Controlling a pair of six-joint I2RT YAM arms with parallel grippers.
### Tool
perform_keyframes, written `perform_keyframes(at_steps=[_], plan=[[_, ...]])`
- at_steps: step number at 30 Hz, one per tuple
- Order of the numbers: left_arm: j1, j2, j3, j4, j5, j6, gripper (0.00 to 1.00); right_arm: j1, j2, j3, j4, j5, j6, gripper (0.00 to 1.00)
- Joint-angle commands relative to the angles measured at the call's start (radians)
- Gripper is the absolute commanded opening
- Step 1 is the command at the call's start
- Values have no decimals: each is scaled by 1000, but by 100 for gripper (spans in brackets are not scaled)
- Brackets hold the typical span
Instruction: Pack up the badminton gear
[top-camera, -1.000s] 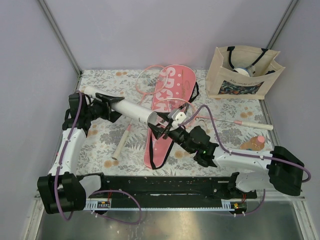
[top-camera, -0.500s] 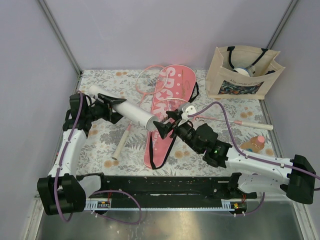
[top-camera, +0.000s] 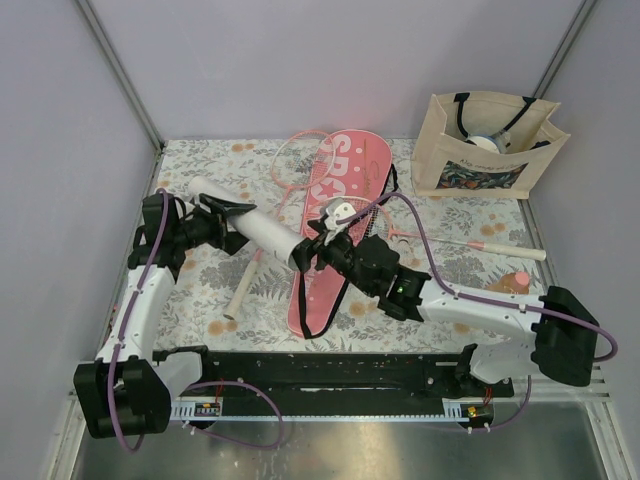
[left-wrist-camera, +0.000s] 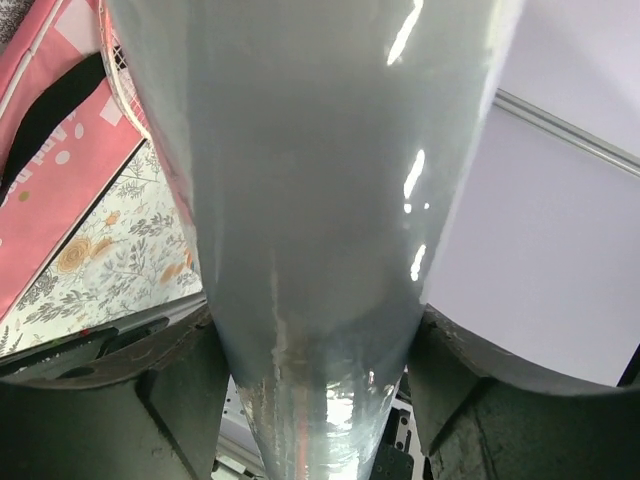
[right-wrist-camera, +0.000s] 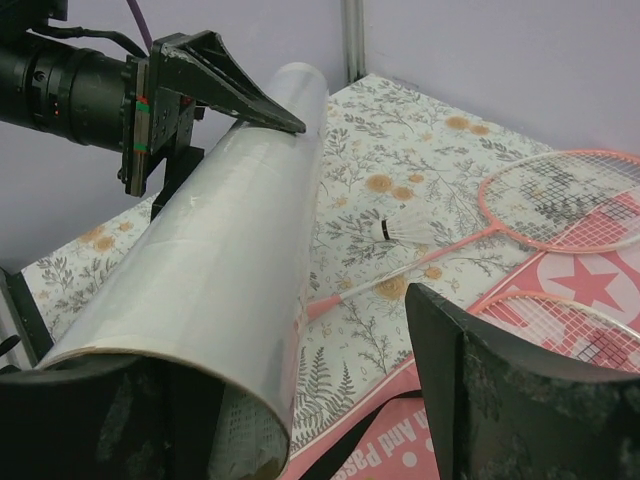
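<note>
At left of the top view, our left gripper (top-camera: 238, 225) clamped the glossy white tube (top-camera: 272, 234), aslant above the floral table (top-camera: 200, 290). Our right gripper (top-camera: 312, 245) gaped at its hollow lower end, whose contents we could not tell. Mid-frame lay the flat pink racket cover (top-camera: 345, 170). At upper right, a beige tote bag (top-camera: 485, 170) held something round.

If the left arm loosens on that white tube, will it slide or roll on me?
Likely slippery: the white tube is glossy, with bright highlights where the left gripper clamps it. Probably light and crushable: its open end in the right wrist view shows a thin wall around a hollow. Being round, it would likely roll on the table.
</note>
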Motion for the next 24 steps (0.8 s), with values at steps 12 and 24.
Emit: perform_keyframes(at_steps=[12, 24], plan=[[-7, -7, -9, 156, -7, -37, 42, -15, -190, -53, -169, 4, 60, 92], [82, 14, 39, -33, -66, 231, 42, -218, -384, -128, -600, 140, 285, 86]])
